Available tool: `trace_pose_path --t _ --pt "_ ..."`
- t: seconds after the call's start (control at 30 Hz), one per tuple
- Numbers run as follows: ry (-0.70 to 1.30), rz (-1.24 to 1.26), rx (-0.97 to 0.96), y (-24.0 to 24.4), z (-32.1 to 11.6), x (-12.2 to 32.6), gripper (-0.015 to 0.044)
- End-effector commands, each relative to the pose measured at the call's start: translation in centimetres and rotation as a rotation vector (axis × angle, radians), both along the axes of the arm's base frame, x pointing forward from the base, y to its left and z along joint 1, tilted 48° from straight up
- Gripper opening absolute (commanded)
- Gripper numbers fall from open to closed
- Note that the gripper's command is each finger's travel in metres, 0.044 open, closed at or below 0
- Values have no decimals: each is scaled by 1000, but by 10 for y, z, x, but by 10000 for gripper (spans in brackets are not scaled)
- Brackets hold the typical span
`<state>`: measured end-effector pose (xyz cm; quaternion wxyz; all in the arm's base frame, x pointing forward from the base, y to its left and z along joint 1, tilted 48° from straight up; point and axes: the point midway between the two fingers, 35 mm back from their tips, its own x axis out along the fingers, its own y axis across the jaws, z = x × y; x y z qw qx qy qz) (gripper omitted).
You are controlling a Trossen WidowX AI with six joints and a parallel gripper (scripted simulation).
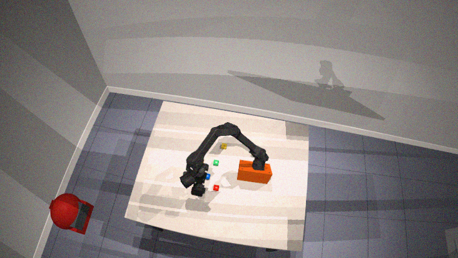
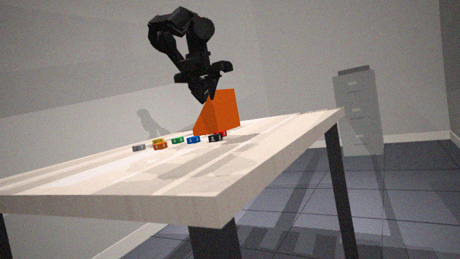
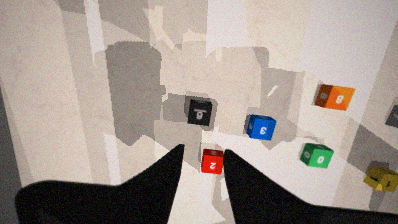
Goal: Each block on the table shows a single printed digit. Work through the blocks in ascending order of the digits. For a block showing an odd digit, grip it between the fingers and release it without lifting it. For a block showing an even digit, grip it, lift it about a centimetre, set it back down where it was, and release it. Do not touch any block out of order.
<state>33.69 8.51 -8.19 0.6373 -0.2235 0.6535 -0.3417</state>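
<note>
My gripper (image 2: pixel 207 100) (image 3: pixel 204 152) is open and empty, high above the table. In the wrist view the red block (image 1: pixel 216 187) (image 3: pixel 212 161), showing 2, appears between the fingertips but lies far below. A black block (image 2: pixel 215 137) (image 3: pixel 199 112) shows an underlined digit, 6 or 9. A blue block (image 1: pixel 208 176) (image 2: pixel 193 139) (image 3: pixel 261 127) shows 3. A green block (image 1: pixel 216 162) (image 2: pixel 177 140) (image 3: pixel 316 155) shows 0. An orange block (image 2: pixel 159 146) (image 3: pixel 336 97) seems to show 8. The digits on the yellow block (image 1: pixel 224 146) (image 3: pixel 381 178) and grey block (image 2: pixel 138 147) (image 3: pixel 393 116) are unclear.
The orange base box (image 1: pixel 253 174) (image 2: pixel 225 109) stands on the table (image 1: pixel 288 205) (image 2: pixel 180 183), beyond the red block in the exterior view. The black block lies near the red and blue ones. Dark shadows cross the table around the black block.
</note>
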Motion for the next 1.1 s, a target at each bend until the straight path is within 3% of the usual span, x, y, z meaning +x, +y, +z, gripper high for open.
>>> trace_pose_path --t 0.0,0.23,0.53,0.83,1.07 --pt "9 -12 -1 0 0 -2 120" --pt "9 -11 5 -8 10 3 120" --pt "6 0 31 -106 123 24 120" --pt "12 -11 -10 -208 227 -19 120" --pt "13 -13 -15 -213 234 -23 120"
